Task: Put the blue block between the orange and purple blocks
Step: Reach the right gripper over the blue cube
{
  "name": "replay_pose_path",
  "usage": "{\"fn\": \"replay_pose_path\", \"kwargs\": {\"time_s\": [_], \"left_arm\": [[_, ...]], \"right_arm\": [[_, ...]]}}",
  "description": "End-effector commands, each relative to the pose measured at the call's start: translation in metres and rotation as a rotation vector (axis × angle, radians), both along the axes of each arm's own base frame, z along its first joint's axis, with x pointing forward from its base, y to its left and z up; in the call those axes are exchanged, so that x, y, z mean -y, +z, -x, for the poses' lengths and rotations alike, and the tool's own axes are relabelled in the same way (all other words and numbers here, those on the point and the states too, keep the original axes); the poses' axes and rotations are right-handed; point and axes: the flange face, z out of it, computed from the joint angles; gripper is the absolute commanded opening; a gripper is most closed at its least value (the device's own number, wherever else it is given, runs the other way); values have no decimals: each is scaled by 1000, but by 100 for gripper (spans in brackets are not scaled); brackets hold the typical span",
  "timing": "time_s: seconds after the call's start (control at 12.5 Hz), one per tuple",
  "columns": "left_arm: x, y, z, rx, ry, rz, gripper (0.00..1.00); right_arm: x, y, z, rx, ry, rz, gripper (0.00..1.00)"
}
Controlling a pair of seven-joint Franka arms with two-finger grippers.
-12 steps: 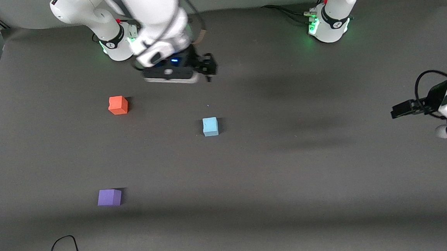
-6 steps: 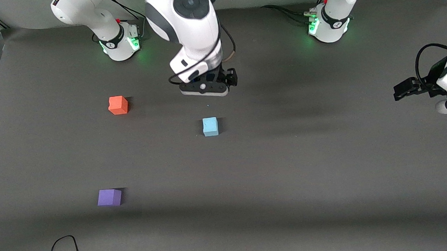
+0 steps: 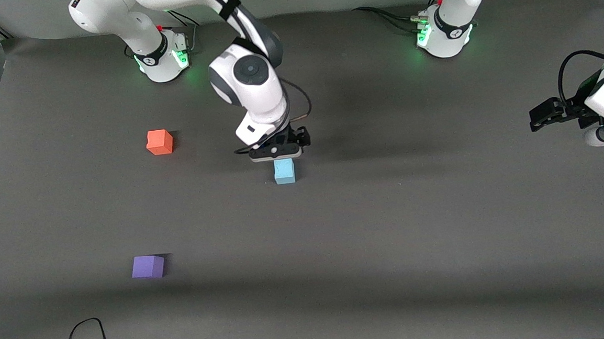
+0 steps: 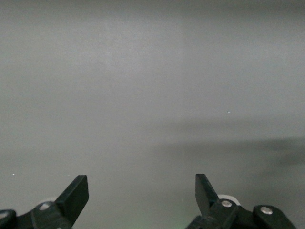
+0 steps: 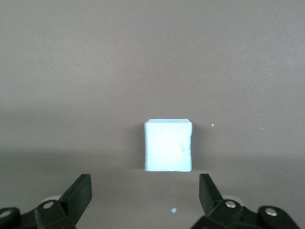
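The right hand (image 3: 279, 159) hung over the bench (image 3: 415, 225) at the edge of the blue block (image 3: 284, 171), its fingers apart. From the front camera the wrist body hid those fingers; only the right wrist view showed them (image 5: 77, 193), spread wider than the block (image 5: 168, 145) and short of it, touching nothing. That close view also caught a dent on the block's facing side and a pale speck (image 5: 174, 210) on the bench just beside it.

The block sat mid-bench, well apart from the other two cubes. The orange block (image 3: 160, 142) lay farther from the front camera, the purple block (image 3: 148, 266) nearer, both toward the right arm's end; neither showed in a wrist view.

The left hand (image 3: 539, 115) waited over its own end of the bench. Its wrist view showed open fingers (image 4: 75, 195) above bare bench.
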Motion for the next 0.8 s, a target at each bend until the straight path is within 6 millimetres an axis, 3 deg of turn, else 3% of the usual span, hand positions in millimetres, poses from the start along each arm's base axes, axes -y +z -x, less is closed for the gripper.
{"fn": "replay_pose_path", "kwargs": {"time_s": [0.0,0.16,0.32,0.72], "left_arm": [[-1,11,6,-8,-18,-3,100],[1,9,5,-12,-15,-2,100],[5,8,5,-12,-12,-5,100],[-2,10,6,-13,-16,3,100]], "right_arm": [[20,-45,3,20,45,14,100],[21,-78,1,27,25,8,100],[21,-99,1,22,-1,9,100],[13,-107,0,20,-49,-29,100]]}}
